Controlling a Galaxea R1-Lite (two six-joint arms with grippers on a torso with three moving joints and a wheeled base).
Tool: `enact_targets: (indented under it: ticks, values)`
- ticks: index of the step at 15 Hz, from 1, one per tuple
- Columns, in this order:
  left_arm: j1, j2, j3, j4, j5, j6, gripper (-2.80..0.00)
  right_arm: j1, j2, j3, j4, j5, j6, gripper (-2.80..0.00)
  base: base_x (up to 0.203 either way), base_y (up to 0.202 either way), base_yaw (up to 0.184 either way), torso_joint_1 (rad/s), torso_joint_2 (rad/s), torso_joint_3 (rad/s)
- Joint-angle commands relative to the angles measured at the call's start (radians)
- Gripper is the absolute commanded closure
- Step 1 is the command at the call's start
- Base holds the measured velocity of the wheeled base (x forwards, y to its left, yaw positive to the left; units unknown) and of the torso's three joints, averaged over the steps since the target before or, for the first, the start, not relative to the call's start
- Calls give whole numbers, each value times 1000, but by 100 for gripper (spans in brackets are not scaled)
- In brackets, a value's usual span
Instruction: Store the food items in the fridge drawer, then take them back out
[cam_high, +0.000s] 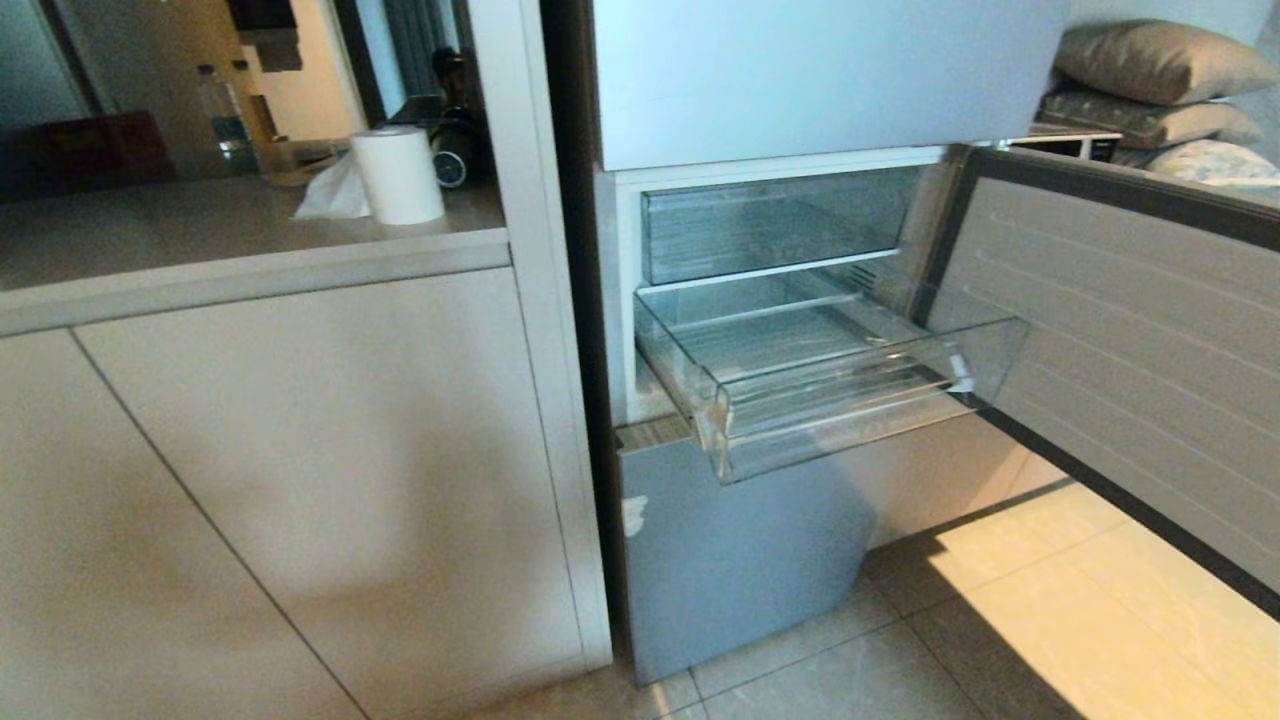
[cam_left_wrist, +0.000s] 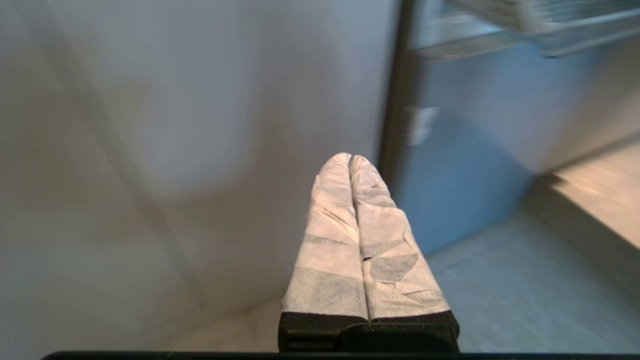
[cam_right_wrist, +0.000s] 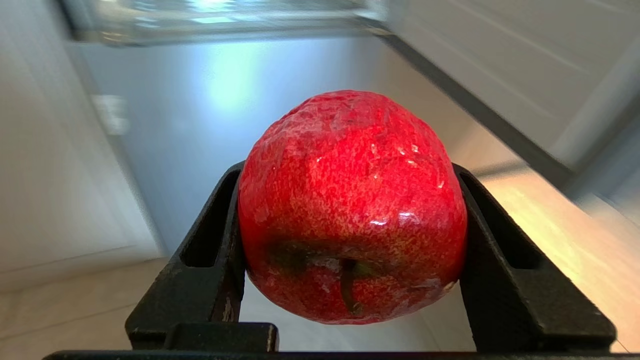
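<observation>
Right wrist view: glossy red apple (cam_right_wrist: 352, 205), round and mottled, stem end toward the camera, pinched between the black fingers of the right claw (cam_right_wrist: 350, 210). Above and ahead, out of focus, the clear plastic drawer (cam_right_wrist: 210, 20), pulled out of the fridge, ribbed floor bare in the head view. Left claw (cam_left_wrist: 350, 160) pressed together, tape-wrapped, low beside the cabinet (cam_left_wrist: 150, 125). Next, likely: up and over the tall front lip.

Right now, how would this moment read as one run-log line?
right gripper: shut on red fruit | left gripper: shut, empty | fridge drawer: pulled out, empty
</observation>
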Motion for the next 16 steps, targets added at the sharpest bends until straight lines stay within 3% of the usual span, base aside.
enact_targets:
  ticks: [1,6,9,13,16]
  values:
    - [0,0,2,0,0,0,0,1,3,0,1,0,0,0,3,-6,176,2,2,0]
    - [0,0,2,0,0,0,0,1,3,0,1,0,0,0,2,-7,163,3,3,0]
    - [0,1,2,0,0,0,0,1,55,0,-11,3,-11,0,0,-2,28,2,2,2]
    - [0,0,2,0,0,0,0,8,424,-58,-202,6,0,0,0,0,0,0,0,0]
    - [0,1,2,0,0,0,0,34,800,-234,-312,9,77,0,0,0,0,0,0,0]
